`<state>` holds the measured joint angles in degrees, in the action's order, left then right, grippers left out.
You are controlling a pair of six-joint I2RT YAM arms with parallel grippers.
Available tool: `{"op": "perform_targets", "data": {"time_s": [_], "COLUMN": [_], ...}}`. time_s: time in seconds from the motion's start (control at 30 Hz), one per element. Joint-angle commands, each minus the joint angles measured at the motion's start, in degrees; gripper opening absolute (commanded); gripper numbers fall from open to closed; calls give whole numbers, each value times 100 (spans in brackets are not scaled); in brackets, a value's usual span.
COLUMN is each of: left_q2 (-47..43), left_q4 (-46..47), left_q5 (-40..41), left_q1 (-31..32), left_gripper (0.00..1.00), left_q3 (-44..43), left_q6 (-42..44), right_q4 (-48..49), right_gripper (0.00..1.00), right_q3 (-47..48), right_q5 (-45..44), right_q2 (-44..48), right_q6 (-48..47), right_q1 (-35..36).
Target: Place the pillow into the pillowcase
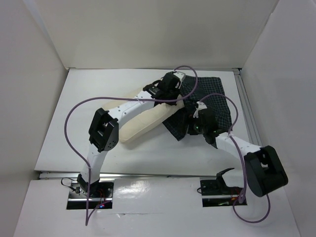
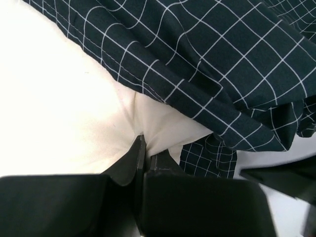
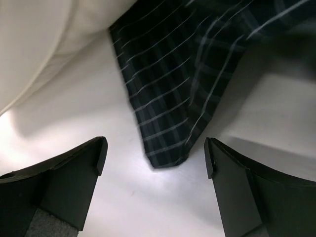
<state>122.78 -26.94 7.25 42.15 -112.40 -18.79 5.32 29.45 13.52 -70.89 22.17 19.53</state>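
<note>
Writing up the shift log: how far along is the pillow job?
Done: one pillow end sits under the pillowcase hem. In hand: left fingers pinch the pillow; right fingers stand open over a case corner, holding nothing. Left: most of the pillow lies outside.

Cream pillow [image 1: 143, 124] meets checked pillowcase [image 1: 210, 101].
You see the plump pillow lying slantwise, its far right end covered by the left edge of the rumpled, dark navy pillowcase.

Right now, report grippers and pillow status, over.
Left gripper shut, pinching pillow end. Right gripper open, empty, over a pillowcase corner. Pillow mostly outside the pillowcase. No obstruction seen.
</note>
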Motion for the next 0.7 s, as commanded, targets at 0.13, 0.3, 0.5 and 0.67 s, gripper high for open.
{"op": "perform_targets", "data": {"time_s": [0.13, 0.3, 0.5, 0.67], "left_q2": [106, 307, 851, 1064], "left_q4": [207, 154, 13, -48], "left_q5": [-57, -57, -117, -118], "left_q1": [100, 100, 100, 153], "left_gripper": [0, 0, 0, 0], "left_q3": [-721, -959, -1600, -1847], "left_q6": [-283, -284, -565, -784], "right_q4": [1454, 2007, 1973, 2279], "right_gripper": [90, 16, 0, 0], "right_q3": [166, 219, 114, -439], "right_q5": [-1685, -1573, -345, 783], "right_q2": [-960, -1707, -1086, -356], "right_q6": [226, 226, -292, -486], "right_q1": [95, 209, 964, 1228]}}
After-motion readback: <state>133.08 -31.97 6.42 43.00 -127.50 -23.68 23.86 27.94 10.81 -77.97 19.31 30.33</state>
